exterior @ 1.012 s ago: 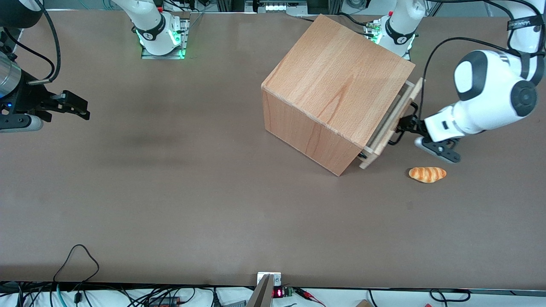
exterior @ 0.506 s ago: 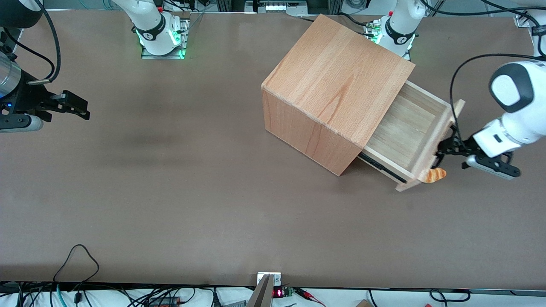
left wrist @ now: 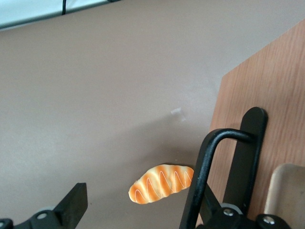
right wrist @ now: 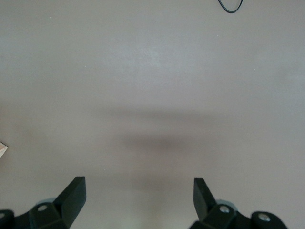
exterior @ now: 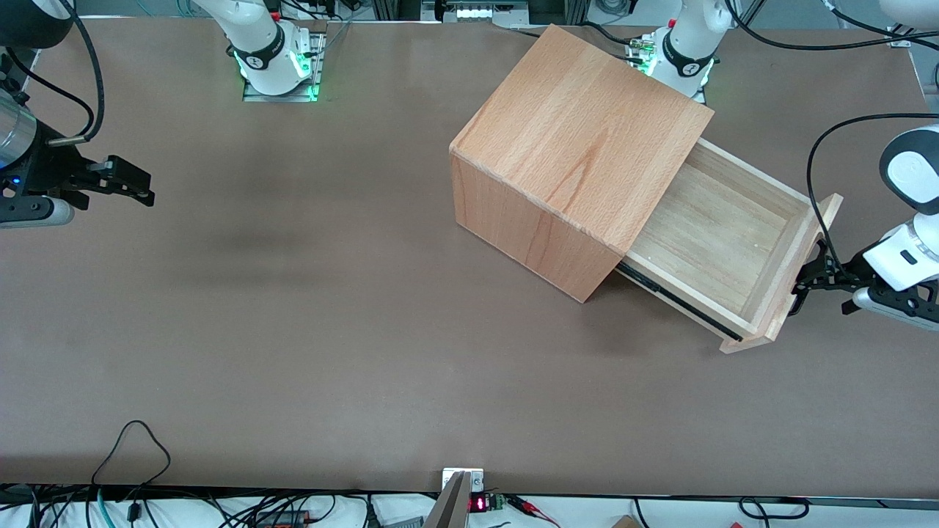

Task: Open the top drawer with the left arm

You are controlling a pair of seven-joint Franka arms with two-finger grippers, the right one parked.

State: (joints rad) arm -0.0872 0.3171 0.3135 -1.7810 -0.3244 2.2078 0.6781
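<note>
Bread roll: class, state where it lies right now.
The left wrist view shows the bread roll on the table beside the handle of the top drawer, near the gripper; the front view hides it.

Left arm: white shells, wrist held high and gripper pointing nearly straight down at the working arm's end of the table. Gripper: black fingers spread apart.

We see the top drawer drawn far out of the cabinet toward the working arm's end of the table. Our left arm's gripper sits at the drawer's front panel, by the handle. A bread roll lies on the table in front of the panel, beneath the handle.
</note>
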